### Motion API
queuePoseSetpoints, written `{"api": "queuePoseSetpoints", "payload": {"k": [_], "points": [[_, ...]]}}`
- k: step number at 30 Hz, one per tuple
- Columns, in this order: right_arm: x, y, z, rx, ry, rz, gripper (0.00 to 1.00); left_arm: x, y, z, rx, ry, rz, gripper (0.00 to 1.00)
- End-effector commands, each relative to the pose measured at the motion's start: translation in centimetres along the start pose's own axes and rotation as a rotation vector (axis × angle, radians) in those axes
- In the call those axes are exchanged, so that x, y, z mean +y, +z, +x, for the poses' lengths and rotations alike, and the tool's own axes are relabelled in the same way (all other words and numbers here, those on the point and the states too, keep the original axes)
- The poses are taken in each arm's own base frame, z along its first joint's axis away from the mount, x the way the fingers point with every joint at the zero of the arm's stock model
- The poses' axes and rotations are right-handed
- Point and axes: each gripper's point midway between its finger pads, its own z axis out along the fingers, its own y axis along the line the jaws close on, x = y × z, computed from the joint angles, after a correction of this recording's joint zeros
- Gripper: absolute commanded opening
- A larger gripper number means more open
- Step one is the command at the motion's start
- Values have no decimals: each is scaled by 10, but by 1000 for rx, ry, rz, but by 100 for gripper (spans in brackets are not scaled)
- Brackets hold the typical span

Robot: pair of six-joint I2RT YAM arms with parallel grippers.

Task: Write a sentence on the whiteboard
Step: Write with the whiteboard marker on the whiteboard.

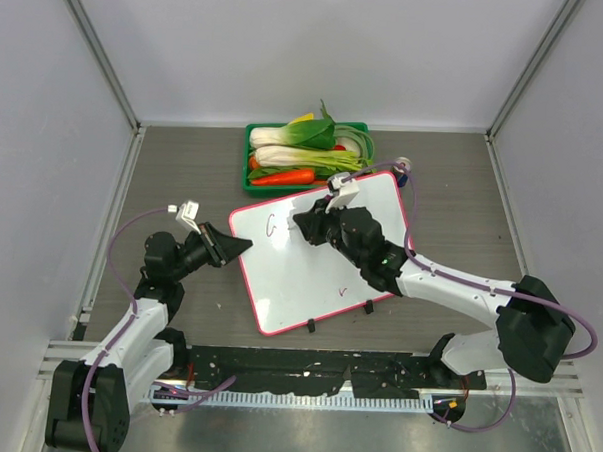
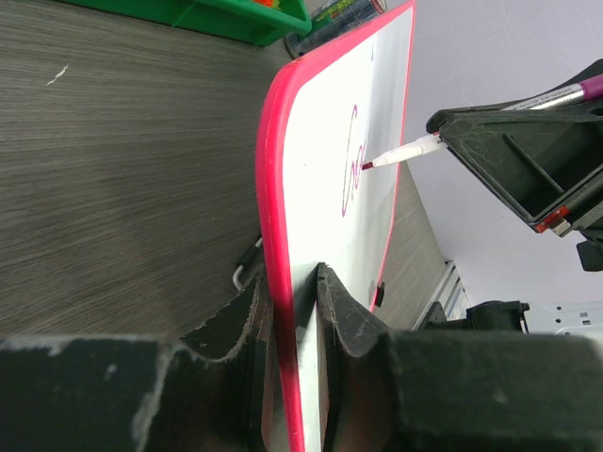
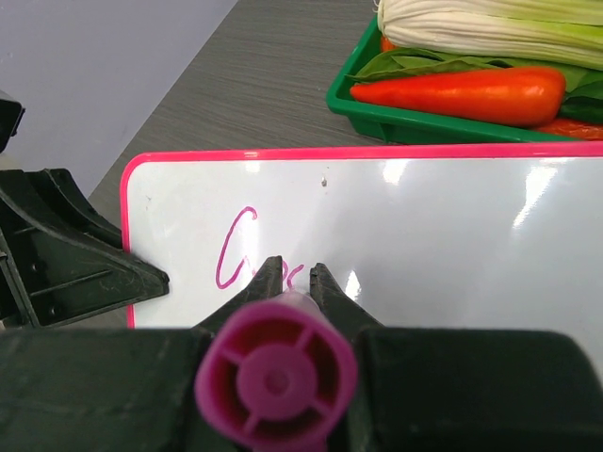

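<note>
worktop (image 1: 184, 171): grey wood-grain, carries everything.
whiteboard (image 1: 299, 276): glossy white, pink-red frame, rounded corners. Sits mid-worktop, turned at an angle, mostly blank.
tray (image 1: 247, 162): green, just beyond the whiteboard's far edge. Holds bok choy, a carrot and other veg.
right end effector (image 3: 297, 275): over the whiteboard's upper-left area, jaws pinching the marker barrel.
left end effector (image 2: 294, 282): at the whiteboard's left edge, clamped onto the pink frame, one finger on each face. That edge is lifted off the worktop.
marker (image 2: 405, 151): white barrel, magenta end cap. Tip touches the whiteboard at the end of the writing.
sentence (image 3: 236, 250): magenta strokes near the whiteboard's upper-left corner. A capital G and a few smaller letters after it show.
clips (image 1: 368, 307): two, small, black, on the whiteboard's near edge.
tick mark (image 1: 343, 286): tiny, purple, in the whiteboard's lower-right part, well apart from the sentence.
</note>
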Motion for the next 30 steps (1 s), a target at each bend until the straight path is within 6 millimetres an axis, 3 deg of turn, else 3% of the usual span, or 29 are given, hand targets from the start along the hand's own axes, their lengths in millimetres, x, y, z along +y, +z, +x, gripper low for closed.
{"api": "queuePoseSetpoints", "payload": {"k": [1,12,21,25,30], "points": [[-15,-1,-5,-11,-34,75,1,-2,1,-1,7,96,8,0],[-11,5,-29,-70,-24,98,2,-2,2,-1,8,95,7,0],[7,9,-24,-30,-21,12,1,-2,2,-2,7,97,8,0],[13,5,-23,-21,5,-19,2,-2,2,-2,7,97,8,0],[16,-4,-38,-72,24,-30,2,-2,2,-1,10,95,9,0]]}}
